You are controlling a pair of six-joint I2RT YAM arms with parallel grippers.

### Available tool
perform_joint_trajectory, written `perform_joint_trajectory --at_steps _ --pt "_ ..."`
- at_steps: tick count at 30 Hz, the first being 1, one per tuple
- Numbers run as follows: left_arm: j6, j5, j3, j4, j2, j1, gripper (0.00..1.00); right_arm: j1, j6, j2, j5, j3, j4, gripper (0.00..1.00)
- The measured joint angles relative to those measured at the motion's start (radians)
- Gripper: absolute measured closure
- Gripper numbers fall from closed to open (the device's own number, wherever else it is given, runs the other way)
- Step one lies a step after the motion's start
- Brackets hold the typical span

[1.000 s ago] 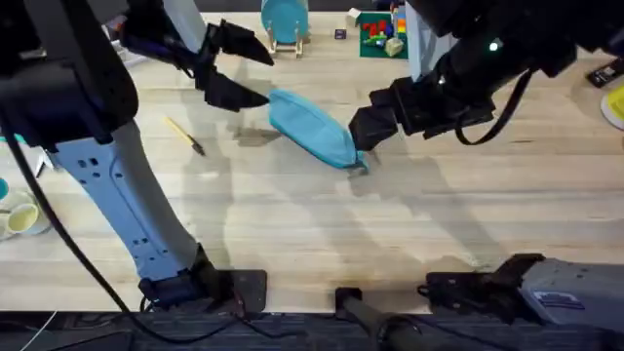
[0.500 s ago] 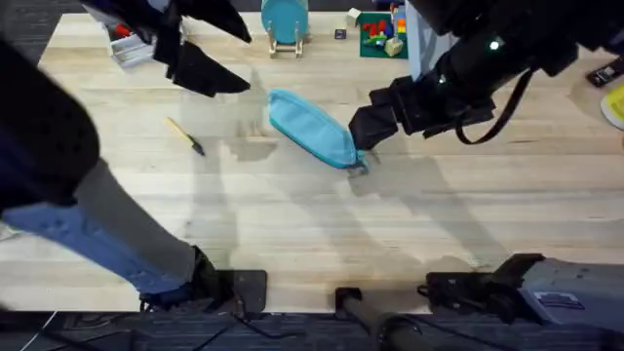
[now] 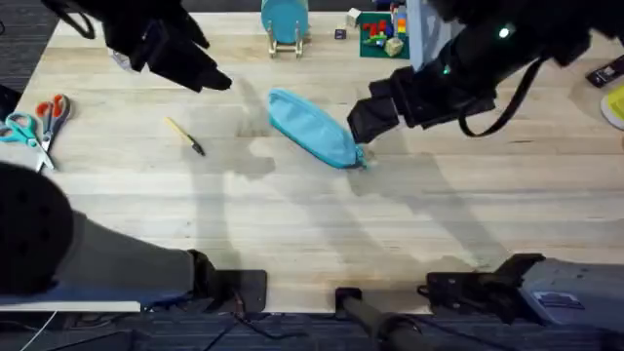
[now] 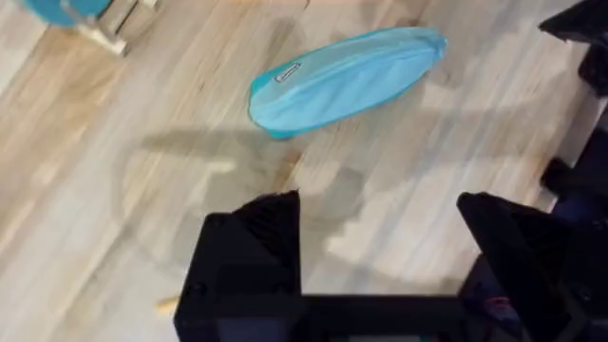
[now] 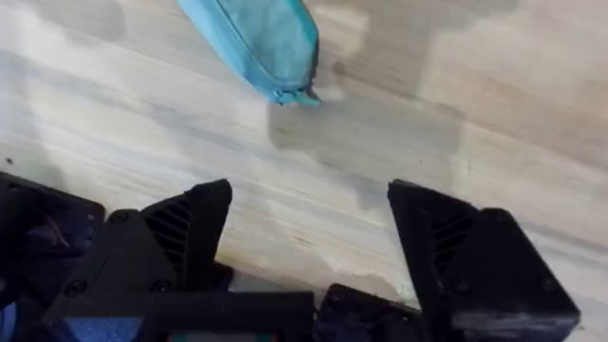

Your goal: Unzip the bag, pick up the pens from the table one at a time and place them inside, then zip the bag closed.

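Note:
The light blue-teal bag [image 3: 312,129] lies slanted on the pale wooden table [image 3: 322,224], with its zipper looking closed. It also appears in the left wrist view as the bag [image 4: 342,78] and in the right wrist view as the bag [image 5: 261,38]. My left gripper [image 3: 216,63] hovers open at the far left, well apart from the bag, and its own view shows the left gripper [image 4: 380,237] with nothing between its jaws. My right gripper [image 3: 359,122] is open just beside the bag's right end, and the right gripper [image 5: 309,218] holds nothing. A pen is in view on the table.
A thin yellow pen with a dark tip [image 3: 185,135] lies left of the bag. Scissors [image 3: 39,122] rest at the left edge. A teal disc on a wooden stand [image 3: 285,24] and coloured toy blocks [image 3: 380,34] stand at the back.
My left arm has pulled back and to the left, away from the bag, uncovering the scissors. The right gripper and the bag have barely moved.

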Motion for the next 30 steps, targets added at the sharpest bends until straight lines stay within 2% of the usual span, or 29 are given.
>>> perform_joint_trajectory --at_steps 4,8,19,30 --pt "-0.102 -0.018 0.000 0.003 -0.045 0.000 0.001 0.000 -0.012 0.000 0.000 0.034 0.000 0.005" --pt "-0.162 -0.029 -0.003 0.003 -0.086 0.000 0.001 0.000 -0.015 0.000 0.000 0.043 -0.001 0.005" --pt "-0.202 -0.030 -0.160 0.004 -0.213 0.000 0.001 0.000 -0.038 0.000 -0.031 0.078 -0.023 0.005" --pt "-0.272 -0.049 -0.164 0.033 -0.260 0.000 0.004 0.000 -0.071 0.000 -0.061 0.081 -0.024 0.005"
